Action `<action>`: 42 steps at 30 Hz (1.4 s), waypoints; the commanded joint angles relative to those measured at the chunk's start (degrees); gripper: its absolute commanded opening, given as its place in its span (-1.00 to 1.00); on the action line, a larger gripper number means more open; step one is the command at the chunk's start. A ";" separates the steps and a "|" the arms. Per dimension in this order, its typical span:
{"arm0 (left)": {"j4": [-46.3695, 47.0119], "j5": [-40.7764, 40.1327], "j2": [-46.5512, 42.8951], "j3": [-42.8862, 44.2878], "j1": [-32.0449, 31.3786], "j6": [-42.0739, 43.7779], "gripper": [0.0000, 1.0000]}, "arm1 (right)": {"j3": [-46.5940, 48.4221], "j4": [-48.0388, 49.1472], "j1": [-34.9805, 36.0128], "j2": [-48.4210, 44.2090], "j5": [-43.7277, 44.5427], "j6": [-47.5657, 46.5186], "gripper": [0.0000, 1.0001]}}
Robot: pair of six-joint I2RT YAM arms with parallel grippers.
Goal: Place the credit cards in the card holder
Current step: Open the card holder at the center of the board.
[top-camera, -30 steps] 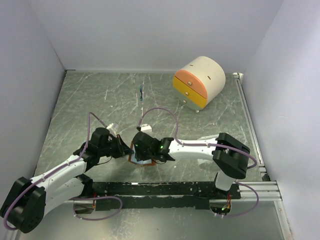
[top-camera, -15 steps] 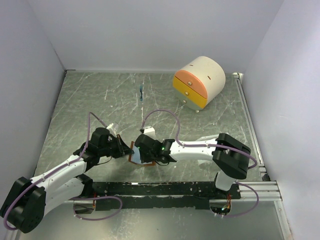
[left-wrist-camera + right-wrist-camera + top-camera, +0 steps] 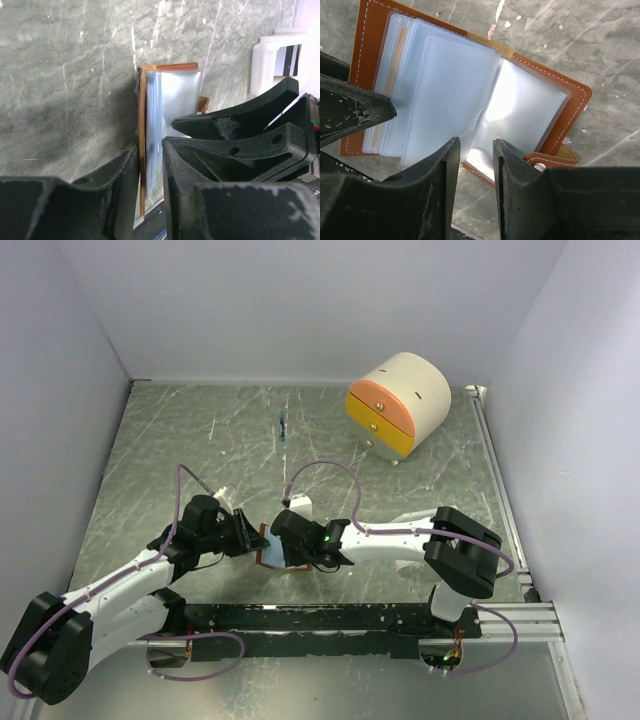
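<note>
The left arm reaches in low from the near left corner of the grey-green, marble-patterned desk (image 3: 180, 430). Its black left gripper (image 3: 248, 536) sits at the left edge of the small brown leather card holder (image 3: 271, 554). In the left wrist view, its jaws stand a little apart astride that edge. The brown cover and the pale blue sleeves (image 3: 155, 115) fill the slit between them, and it cannot be told whether the jaws press on them.

The card holder (image 3: 570, 100) lies open, its left cover tilted up off the desk, near the front middle of the desk, between the two grippers. White stitching runs along its leather border. A fan of clear, bluish plastic sleeves (image 3: 440, 85) stands up from its spine. A short leather tab (image 3: 560, 152) with a metal snap sticks out at one corner. No print on the sleeves is legible, and it is unclear whether any sleeve holds a card.

The right gripper (image 3: 474, 150) hangs over the sleeves with its jaws slightly spread. A sleeve's lower edge shows in the gap, and nothing is visibly pinched.

Farther back lies a small blue object (image 3: 284, 427), too small to identify. At the far right stands a cream, rounded drawer box (image 3: 400, 402) with orange and yellow fronts.
</note>
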 commanded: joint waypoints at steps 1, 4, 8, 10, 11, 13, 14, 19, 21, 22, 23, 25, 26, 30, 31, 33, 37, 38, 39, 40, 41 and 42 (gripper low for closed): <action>1.21 0.58 0.51 1.23 -0.29 -0.16 -0.30 | -0.69 0.06 0.23 -0.41 1.58 0.81 -0.34; 1.56 0.77 1.18 1.15 -0.30 0.02 -0.29 | -0.91 0.20 0.23 -0.51 1.60 0.81 -0.34; 3.00 1.33 2.08 0.57 -0.30 -0.20 -0.33 | -1.30 0.50 0.22 -0.38 1.49 0.90 -0.35; 3.72 1.61 2.21 0.22 -0.30 -0.55 -0.42 | -1.43 0.63 0.23 -0.34 1.45 0.98 -0.35; 3.92 1.72 2.12 0.13 -0.29 -0.66 -0.47 | -1.56 0.71 0.21 -0.34 1.49 0.99 -0.35; 4.20 1.66 1.82 -0.01 -0.30 -0.67 -0.59 | -1.76 0.80 0.24 -0.34 1.49 1.07 -0.35; 4.33 1.64 1.68 -0.06 -0.30 -0.59 -0.65 | -1.86 0.86 0.20 -0.32 1.47 1.07 -0.35; 4.78 1.91 2.05 -0.35 -0.25 -0.58 -0.70 | -2.21 1.10 0.24 -0.41 1.37 1.08 -0.36; 5.09 2.06 2.42 -0.38 -0.29 -0.58 -0.57 | -2.31 1.27 0.21 -0.49 1.32 1.09 -0.36; 5.10 2.17 2.76 -0.37 -0.30 -0.58 -0.50 | -2.32 1.33 0.24 -0.51 1.32 1.08 -0.36; 5.27 2.28 3.01 -0.44 -0.30 -0.54 -0.46 | -2.25 1.34 0.24 -0.46 1.36 1.08 -0.36; 5.72 2.61 3.47 -0.56 -0.29 -0.65 -0.41 | -2.30 1.42 0.24 -0.38 1.28 1.08 -0.36; 6.17 2.82 3.53 -0.69 -0.30 -0.71 -0.40 | -2.32 1.49 0.23 -0.39 1.27 1.00 -0.37; 7.95 3.77 4.35 -1.30 -0.30 -0.95 -0.39 | -2.43 1.57 0.19 -0.38 1.25 0.95 -0.37; 8.36 3.95 4.53 -1.45 -0.30 -1.08 -0.42 | -2.41 1.53 0.22 -0.42 1.28 0.95 -0.37; 8.91 4.20 4.73 -1.63 -0.30 -1.28 -0.47 | -2.60 1.58 0.19 -0.48 1.33 0.99 -0.37; 9.43 4.20 4.98 -1.77 -0.30 -1.20 -0.49 | -2.68 1.61 0.24 -0.54 1.35 0.99 -0.37; 9.68 4.31 5.16 -1.82 -0.30 -1.28 -0.48 | -2.72 1.65 0.17 -0.58 1.36 0.99 -0.37; 9.90 4.42 5.25 -1.85 -0.25 -1.28 -0.47 | -2.77 1.62 0.18 -0.56 1.41 0.99 -0.37; 10.12 4.55 5.30 -1.95 -0.28 -1.33 -0.47 | -2.80 1.63 0.23 -0.59 1.30 0.99 -0.37; 10.46 4.73 5.32 -2.13 -0.29 -1.40 -0.45 | -2.77 1.61 0.24 -0.60 1.37 1.07 -0.37; 10.81 4.82 5.37 -2.27 -0.30 -1.50 -0.44 | -2.80 1.61 0.24 -0.60 1.31 1.08 -0.37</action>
